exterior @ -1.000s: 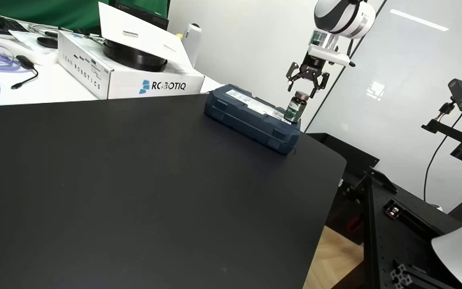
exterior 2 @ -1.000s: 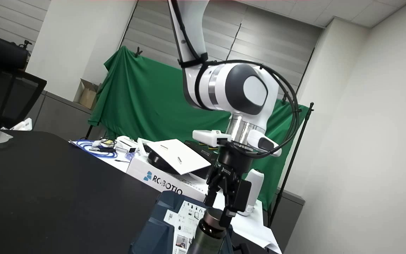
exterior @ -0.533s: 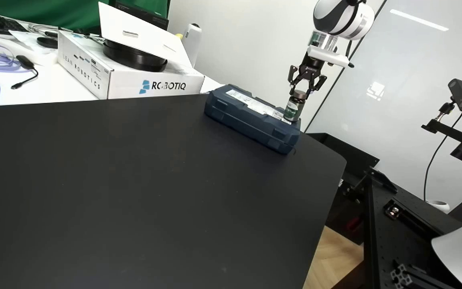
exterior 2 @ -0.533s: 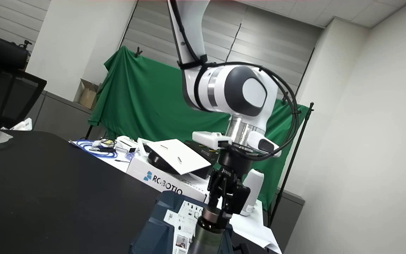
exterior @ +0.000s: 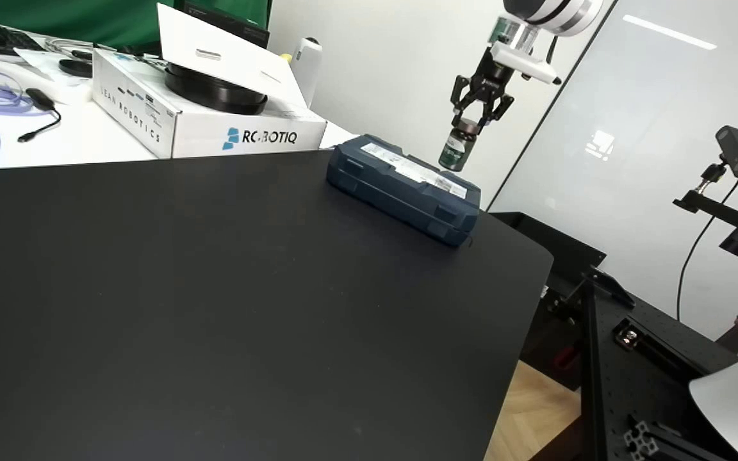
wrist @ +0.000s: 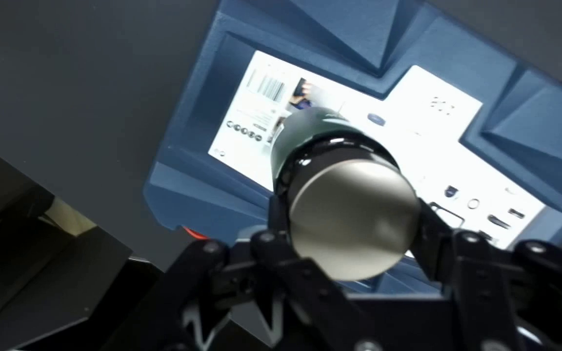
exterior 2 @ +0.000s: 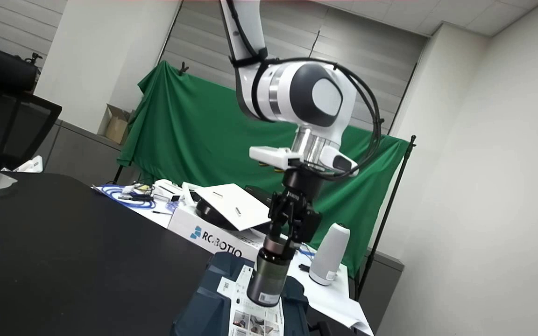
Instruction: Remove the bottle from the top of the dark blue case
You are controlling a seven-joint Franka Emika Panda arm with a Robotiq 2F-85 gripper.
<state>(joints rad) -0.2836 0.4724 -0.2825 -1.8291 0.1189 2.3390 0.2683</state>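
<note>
Gripper: fingers closed to width of cap, holding bottle clear above case. Likely rigid, light, perhaps breakable, slick lower down; cap seems surest hold.

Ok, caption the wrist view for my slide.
The gripper holds the bottle by its cap above the dark blue case.

The bottle looks glossy and glass-like; its smooth cap has a metallic sheen. The dark blue case looks like matt moulded plastic, and the sheet on it like smooth printed paper. The arm is smooth and plastic-looking, with a polished metal collar; the pincer is mostly dull. The worktop is smooth and matt, the curtain softly folded cloth.
</note>
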